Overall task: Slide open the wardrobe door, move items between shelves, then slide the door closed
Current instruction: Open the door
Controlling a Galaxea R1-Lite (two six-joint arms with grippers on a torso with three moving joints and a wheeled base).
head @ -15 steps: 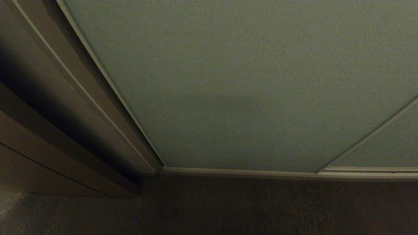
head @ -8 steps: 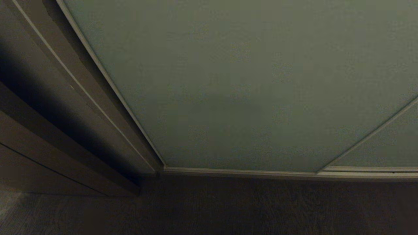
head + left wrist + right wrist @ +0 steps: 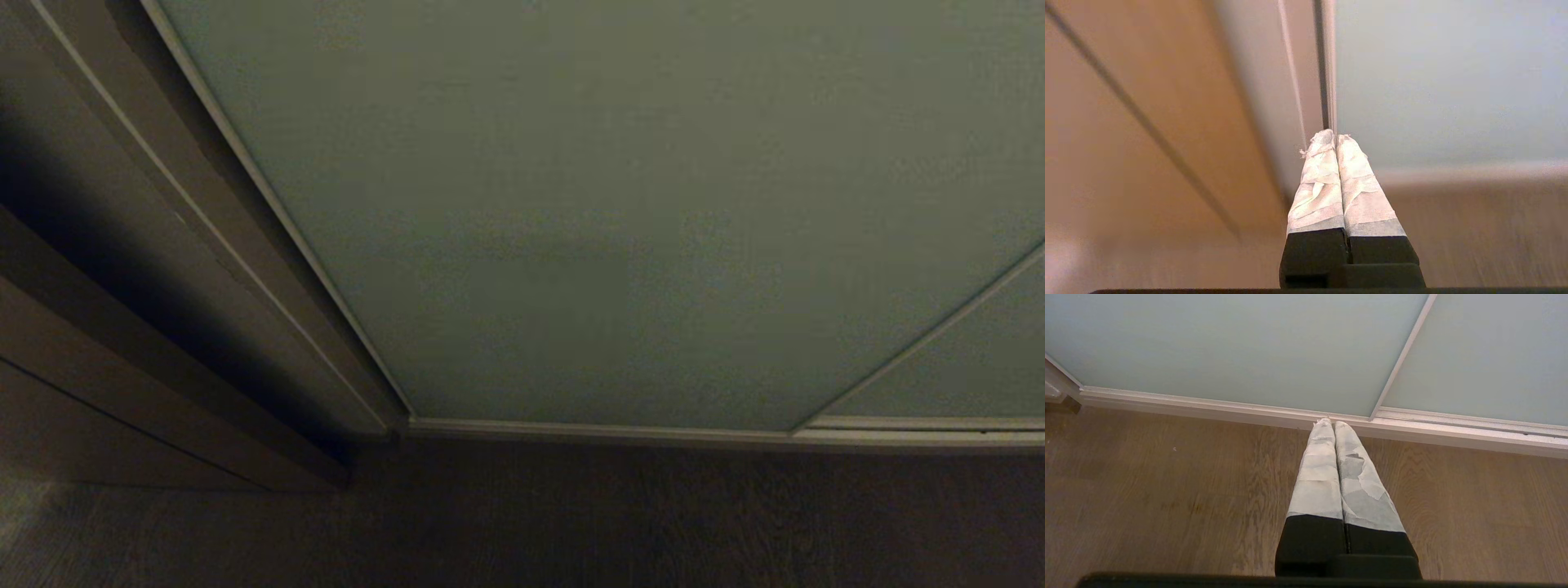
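The sliding wardrobe door [image 3: 612, 204] is a pale grey-green panel with a thin light frame, and it fills most of the head view, standing closed. It also shows as the sliding wardrobe door [image 3: 1453, 81] and the sliding wardrobe door [image 3: 1229, 343] in the wrist views. My left gripper [image 3: 1335, 135] is shut with nothing in it and points at the door's left frame edge, short of it. My right gripper [image 3: 1333, 422] is shut and empty, low above the floor in front of the door's bottom rail [image 3: 1249, 412]. Neither arm appears in the head view. The items and shelves are hidden behind the door.
A brown wooden side panel [image 3: 122, 245] stands left of the door. A second door panel [image 3: 963, 359] overlaps at the right. Dark wood floor [image 3: 571, 523] runs along the front of the wardrobe.
Nothing has visibly changed in the head view; the door stays closed and no arm has come into sight.
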